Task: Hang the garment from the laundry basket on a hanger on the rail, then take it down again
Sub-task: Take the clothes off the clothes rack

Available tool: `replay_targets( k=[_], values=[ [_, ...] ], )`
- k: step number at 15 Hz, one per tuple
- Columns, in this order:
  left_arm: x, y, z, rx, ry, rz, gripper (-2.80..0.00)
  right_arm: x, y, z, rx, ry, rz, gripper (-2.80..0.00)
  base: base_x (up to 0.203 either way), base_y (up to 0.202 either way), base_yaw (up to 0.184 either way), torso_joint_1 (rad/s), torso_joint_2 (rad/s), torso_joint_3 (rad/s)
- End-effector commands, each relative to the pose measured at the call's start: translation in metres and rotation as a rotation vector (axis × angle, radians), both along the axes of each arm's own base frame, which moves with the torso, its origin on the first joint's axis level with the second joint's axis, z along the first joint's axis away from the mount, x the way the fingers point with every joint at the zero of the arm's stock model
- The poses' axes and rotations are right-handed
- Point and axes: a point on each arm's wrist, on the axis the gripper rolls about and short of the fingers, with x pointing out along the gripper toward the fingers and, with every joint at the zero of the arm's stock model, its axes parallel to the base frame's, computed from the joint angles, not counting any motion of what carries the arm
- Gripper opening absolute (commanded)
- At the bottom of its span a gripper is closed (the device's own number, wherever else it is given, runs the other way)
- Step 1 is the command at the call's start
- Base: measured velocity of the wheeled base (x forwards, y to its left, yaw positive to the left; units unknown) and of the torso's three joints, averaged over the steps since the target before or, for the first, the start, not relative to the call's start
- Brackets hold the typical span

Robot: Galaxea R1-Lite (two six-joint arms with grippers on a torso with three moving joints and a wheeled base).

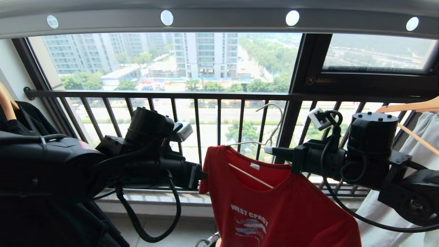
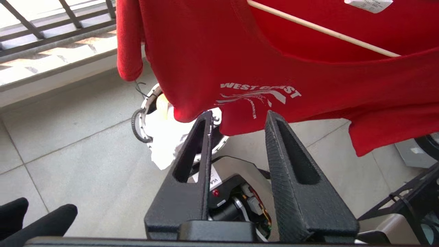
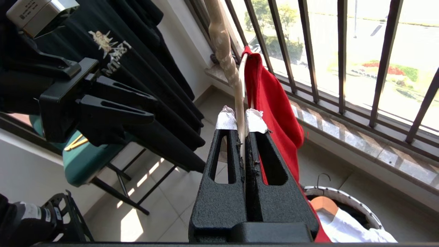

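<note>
Garment (image 1: 274,202) red, on hanger (image 1: 264,137) | right gripper (image 3: 241,123) clamps hanger

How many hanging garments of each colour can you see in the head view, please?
Red T-shirt: 1
Black garment: 1
Total: 2

Both arms matte black, bulky cylindrical joints, looped black cables. Left gripper (image 2: 238,118): black wedge fingers (image 2: 291,164), ribbed inner faces, long slot cut-outs. Right gripper (image 3: 241,120): same black textured fingers (image 3: 219,171), tips wrapped in white tape. Small grey-white camera boxes on the wrists.
</note>
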Motion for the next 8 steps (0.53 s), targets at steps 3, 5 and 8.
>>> replay_targets(
  k=[3,5,8],
  values=[
    [0.007,-0.026,-0.020,0.074,-0.021,0.109,0.00,0.002,0.008,-0.006,-0.001,0.013,-0.010,-2.80,0.000,0.000,0.000,0.000,0.00,0.000],
    [0.017,-0.035,-0.029,0.087,-0.096,0.191,0.00,0.001,0.010,-0.005,0.004,0.018,-0.010,-2.80,0.000,0.000,0.000,0.000,0.00,0.000],
    [0.023,-0.047,-0.039,0.107,-0.178,0.284,0.00,-0.002,0.014,-0.004,0.006,0.014,-0.003,-2.80,0.000,0.000,0.000,0.000,0.00,0.000]
  ],
)
